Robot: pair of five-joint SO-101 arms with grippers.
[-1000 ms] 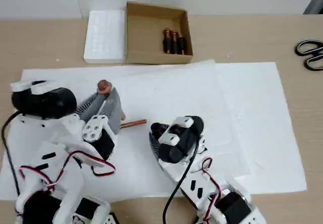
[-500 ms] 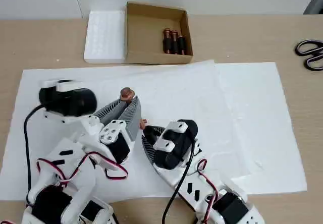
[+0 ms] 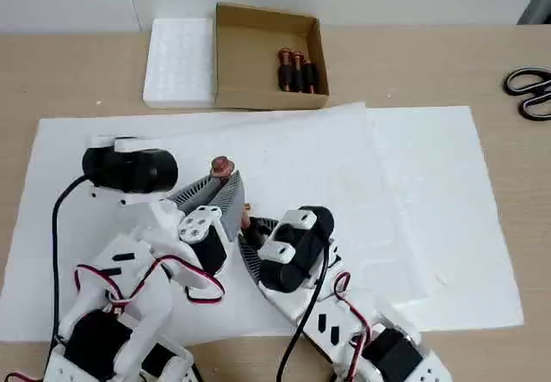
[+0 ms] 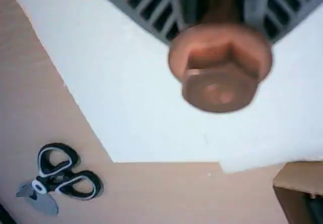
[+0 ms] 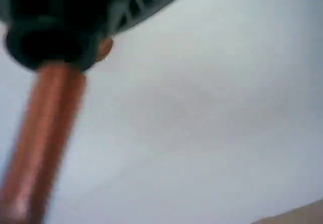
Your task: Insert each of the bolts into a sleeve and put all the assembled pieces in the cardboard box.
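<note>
Left wrist view gives us the bolt [image 4: 219,70] at close range. Its hexagonal flanged head points at the camera, and its shank is pinched between the grey ribbed fingers [image 4: 146,4] of the left gripper [image 3: 220,186], whose jaws are clamped on it. From above, that bolt stands head up at the gripper's tip, over the white paper [image 3: 387,193] and well short of the cardboard box [image 3: 267,100].

Just beside it, a short copper end of a bolt's shank shows between the two arms, right at the nose of the right gripper [image 3: 248,232]. In the right wrist view a bolt's shank runs as a long copper rod, with one end meeting the dark blurred sleeve. We cannot tell whether the right gripper is open or closed, nor whether it has the sleeve in its grasp.

By our count there is one loose bolt, one loose sleeve and three assembled pieces [image 3: 297,70]. The three lie side by side against the right wall inside the box. There is one box, at the far side of the table [image 3: 69,81], with one white foam block [image 3: 178,62] touching its left wall. One pair of scissors [image 3: 529,91] lies near the table's far right edge, well apart from everything else.
</note>
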